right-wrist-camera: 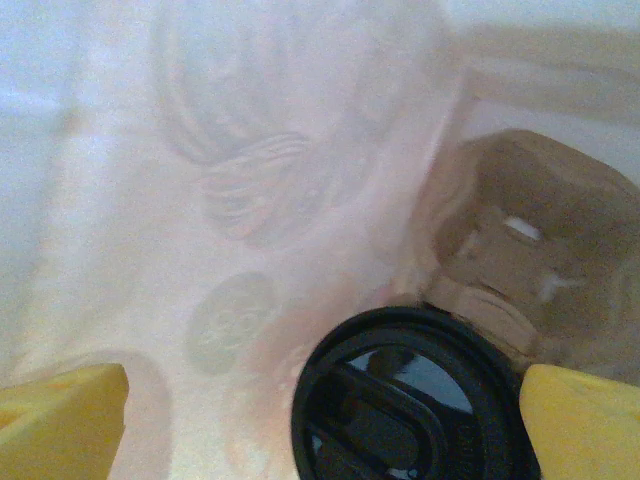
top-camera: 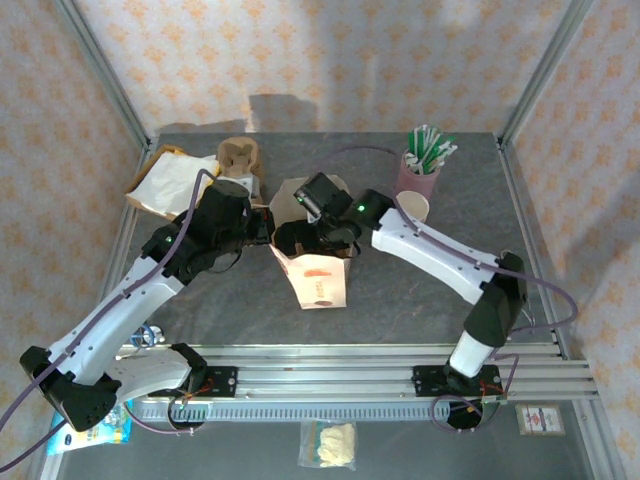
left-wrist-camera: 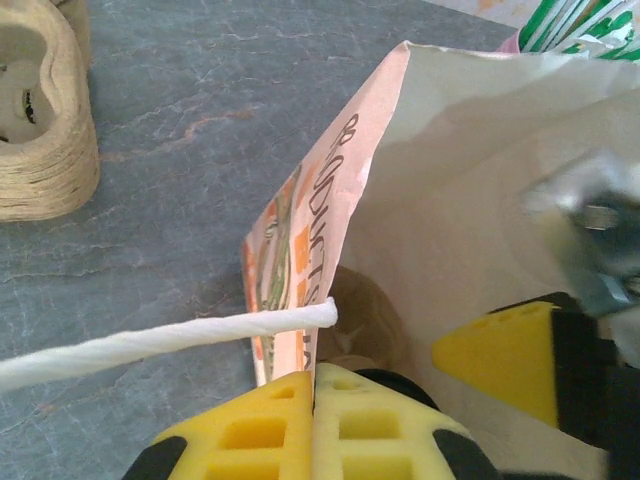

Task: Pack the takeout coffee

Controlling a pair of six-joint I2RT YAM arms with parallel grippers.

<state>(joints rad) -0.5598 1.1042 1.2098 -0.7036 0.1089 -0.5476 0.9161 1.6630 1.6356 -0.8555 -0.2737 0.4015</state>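
Note:
A printed paper bag (top-camera: 318,275) stands open at the middle of the table. My left gripper (top-camera: 266,229) is shut on the bag's left rim, and in the left wrist view its yellow fingers (left-wrist-camera: 275,425) pinch the paper edge (left-wrist-camera: 330,200) just below the white cord handle (left-wrist-camera: 150,340). My right gripper (top-camera: 314,238) reaches down into the bag. Inside, the takeout coffee's black lid (right-wrist-camera: 410,395) sits low between my right gripper's (right-wrist-camera: 325,420) wide-open yellow fingertips (right-wrist-camera: 60,420), with a clear gap on the left side. The cup body is hidden under the lid. A brown cardboard insert (right-wrist-camera: 520,240) lies beside it.
A pink cup of straws (top-camera: 420,170) and a white paper cup (top-camera: 412,207) stand at the back right. A stack of cardboard carriers (top-camera: 238,160) and flat paper bags (top-camera: 165,180) lie at the back left. A metal rail (top-camera: 350,365) runs along the near edge.

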